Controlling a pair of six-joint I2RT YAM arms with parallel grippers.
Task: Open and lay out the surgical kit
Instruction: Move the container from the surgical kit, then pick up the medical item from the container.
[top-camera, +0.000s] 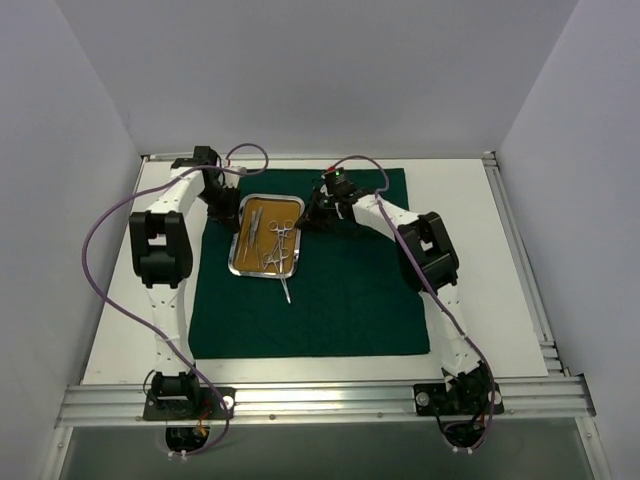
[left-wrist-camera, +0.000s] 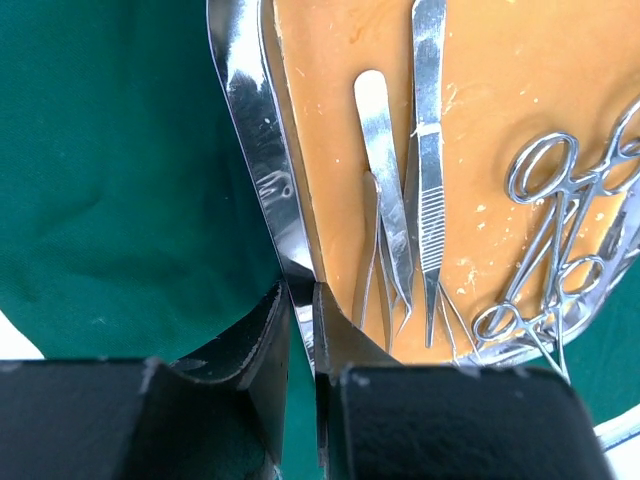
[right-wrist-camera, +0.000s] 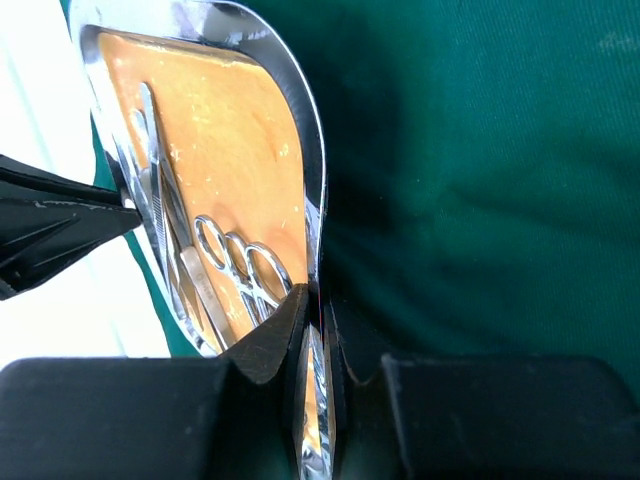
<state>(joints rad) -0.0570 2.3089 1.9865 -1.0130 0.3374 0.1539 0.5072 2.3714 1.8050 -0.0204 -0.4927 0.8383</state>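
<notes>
The dark green cloth wrap lies spread flat on the table. The steel tray with its orange-brown inside sits on the cloth's far left part. It holds three ring-handled instruments and two tweezers. One thin instrument pokes out over the tray's near edge. My left gripper is shut on the tray's left rim, also shown in the top view. My right gripper is shut on the tray's right rim, also shown in the top view. I cannot tell whether the tray is off the cloth.
White table surface borders the cloth on the right and left. Aluminium rails run along the near edge and the right side. Purple cables loop beside the left arm. White walls enclose the space.
</notes>
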